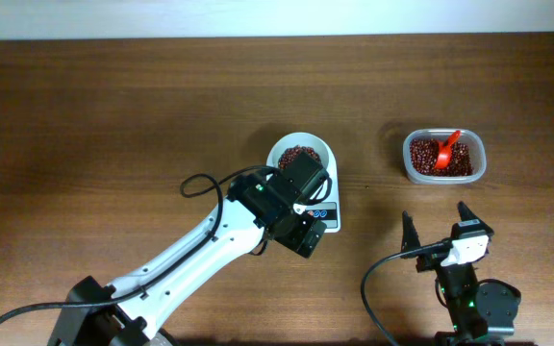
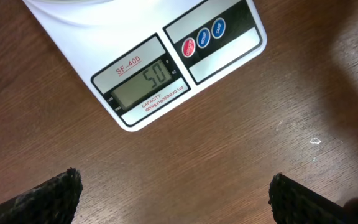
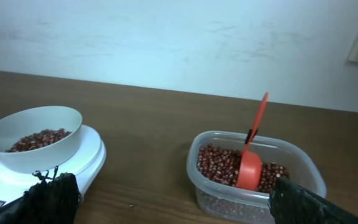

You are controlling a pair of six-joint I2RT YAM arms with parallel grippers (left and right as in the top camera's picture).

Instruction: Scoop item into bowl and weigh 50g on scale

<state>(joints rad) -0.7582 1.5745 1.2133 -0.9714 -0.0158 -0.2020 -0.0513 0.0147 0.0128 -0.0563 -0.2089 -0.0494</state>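
The white bowl (image 1: 302,156) (image 3: 33,135) sits on the white scale (image 1: 326,213) (image 2: 148,68) (image 3: 89,152) and holds dark reddish-brown beans (image 1: 298,154) (image 3: 39,139). The scale's display (image 2: 143,84) reads 50. More beans (image 1: 440,156) (image 3: 225,165) fill a clear plastic tub (image 1: 481,159) (image 3: 253,196) with a red scoop (image 1: 445,152) (image 3: 252,158) resting in it. My left gripper (image 1: 306,231) (image 2: 176,199) is open and empty, hovering over the scale's front. My right gripper (image 1: 437,229) (image 3: 176,202) is open and empty, in front of the tub.
The brown wooden table (image 1: 113,115) extends to the left and back. A pale wall (image 3: 166,37) stands behind the table. A tiny speck (image 2: 314,141) lies on the table near the scale.
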